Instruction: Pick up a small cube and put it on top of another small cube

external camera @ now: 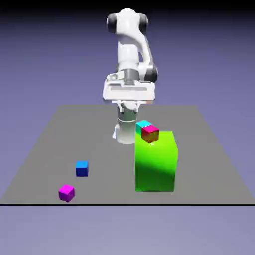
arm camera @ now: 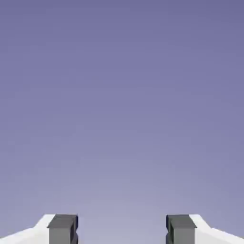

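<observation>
The small blue cube (external camera: 81, 168) rests on the grey table toward the exterior view's left, nothing on it. My gripper (external camera: 128, 93) hangs high at the table's far side, well above and behind the cube. In the hand view the gripper (arm camera: 121, 229) is open: its two grey fingertips (arm camera: 63, 228) stand wide apart with only the violet backdrop between them. No cube or table shows in the hand view.
A big green block (external camera: 156, 162) stands right of centre. A red-topped cube (external camera: 150, 133) sits at its upper far edge with a cyan cube (external camera: 143, 124) just behind. A magenta cube (external camera: 66, 192) lies near the front left table edge.
</observation>
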Controlling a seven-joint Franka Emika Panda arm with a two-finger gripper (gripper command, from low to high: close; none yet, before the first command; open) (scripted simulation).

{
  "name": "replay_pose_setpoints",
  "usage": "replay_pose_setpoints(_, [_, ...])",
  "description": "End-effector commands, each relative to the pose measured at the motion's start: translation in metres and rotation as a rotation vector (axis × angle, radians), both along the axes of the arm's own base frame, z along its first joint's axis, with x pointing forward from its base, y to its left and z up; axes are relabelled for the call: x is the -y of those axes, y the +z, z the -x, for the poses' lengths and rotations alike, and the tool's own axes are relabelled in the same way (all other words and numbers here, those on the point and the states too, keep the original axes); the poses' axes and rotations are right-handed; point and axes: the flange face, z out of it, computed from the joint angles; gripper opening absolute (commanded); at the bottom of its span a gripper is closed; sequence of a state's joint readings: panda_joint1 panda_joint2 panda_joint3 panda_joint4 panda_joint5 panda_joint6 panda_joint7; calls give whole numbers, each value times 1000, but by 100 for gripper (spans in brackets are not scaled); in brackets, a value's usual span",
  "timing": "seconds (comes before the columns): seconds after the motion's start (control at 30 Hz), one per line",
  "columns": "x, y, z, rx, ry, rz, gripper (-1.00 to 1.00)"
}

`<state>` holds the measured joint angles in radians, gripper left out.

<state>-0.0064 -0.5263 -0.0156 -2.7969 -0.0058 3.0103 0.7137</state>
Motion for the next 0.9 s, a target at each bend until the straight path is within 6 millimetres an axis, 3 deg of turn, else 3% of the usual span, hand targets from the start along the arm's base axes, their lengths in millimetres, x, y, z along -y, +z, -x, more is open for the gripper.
replay_pose_setpoints(0.0, [11, -12, -5, -48, -6, 11, 0])
replay_pose_setpoints(0.17, [69, -77, -20, -291, -29, 49, 0])
replay_pose_setpoints(0.3, [117, -132, -17, -487, -37, 54, 0])
replay_pose_setpoints(0.43, [164, -187, -1, -682, -36, 37, 0])
replay_pose_setpoints(0.57, [208, -241, 28, -874, -25, -5, 0])
replay_pose_setpoints(0.63, [213, -247, 32, -895, -24, -11, 0])
replay_pose_setpoints(0.83, [213, -316, 40, -894, -23, -10, 0])
replay_pose_setpoints(0.87, [213, -316, 40, -894, -23, -10, -100])
